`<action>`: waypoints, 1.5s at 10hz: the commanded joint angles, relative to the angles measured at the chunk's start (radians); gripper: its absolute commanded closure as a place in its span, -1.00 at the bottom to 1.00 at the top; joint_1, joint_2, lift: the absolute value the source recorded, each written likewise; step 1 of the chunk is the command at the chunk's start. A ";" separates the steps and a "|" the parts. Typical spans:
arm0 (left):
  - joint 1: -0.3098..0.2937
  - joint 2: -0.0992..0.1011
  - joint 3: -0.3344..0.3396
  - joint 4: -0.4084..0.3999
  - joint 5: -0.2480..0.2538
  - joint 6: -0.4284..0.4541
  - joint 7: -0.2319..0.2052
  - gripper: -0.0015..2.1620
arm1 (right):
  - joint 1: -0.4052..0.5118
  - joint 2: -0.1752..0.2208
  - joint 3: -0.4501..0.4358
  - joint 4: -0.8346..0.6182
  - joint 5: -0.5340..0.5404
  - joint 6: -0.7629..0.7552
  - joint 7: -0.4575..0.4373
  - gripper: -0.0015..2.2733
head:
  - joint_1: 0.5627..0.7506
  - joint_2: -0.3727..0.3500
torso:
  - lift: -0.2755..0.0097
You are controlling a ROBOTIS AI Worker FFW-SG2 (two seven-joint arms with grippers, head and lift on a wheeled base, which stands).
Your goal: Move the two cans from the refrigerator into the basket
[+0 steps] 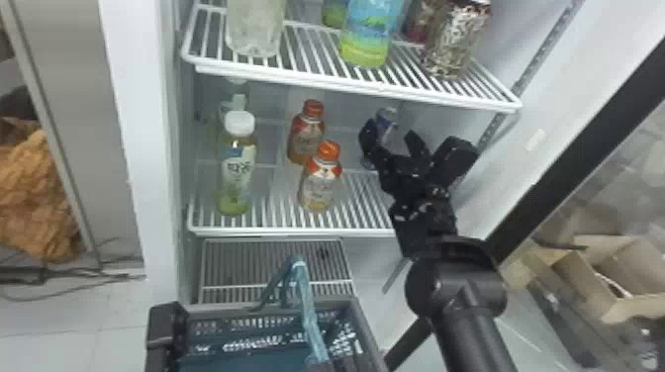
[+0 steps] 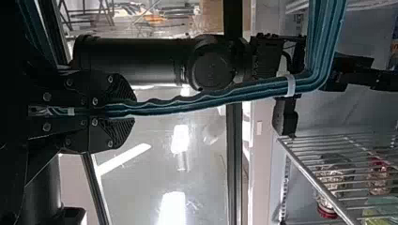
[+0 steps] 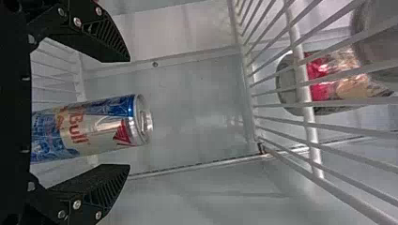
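Right gripper [image 1: 391,133] spread near 1 can [image 3: 91,126]

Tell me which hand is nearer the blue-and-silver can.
Right. The right hand has its open fingers on either side of the can, inside the refrigerator; the left hand is farther off, closed on the teal strap.

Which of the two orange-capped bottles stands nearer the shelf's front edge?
The right-hand bottle: its base is close to the front rail, while the other bottle stands farther back and to the left.
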State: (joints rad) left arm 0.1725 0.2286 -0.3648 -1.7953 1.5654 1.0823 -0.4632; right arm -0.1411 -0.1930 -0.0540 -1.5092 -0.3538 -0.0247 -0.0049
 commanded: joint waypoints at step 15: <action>-0.011 0.000 -0.010 0.000 0.006 -0.005 -0.002 0.12 | -0.139 -0.022 0.080 0.173 0.053 0.091 -0.122 -0.66 | 0.41 -0.94 | -0.93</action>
State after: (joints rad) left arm 0.1619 0.2285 -0.3750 -1.7953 1.5714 1.0774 -0.4648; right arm -0.2797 -0.2146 0.0259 -1.3396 -0.3005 0.0662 -0.1266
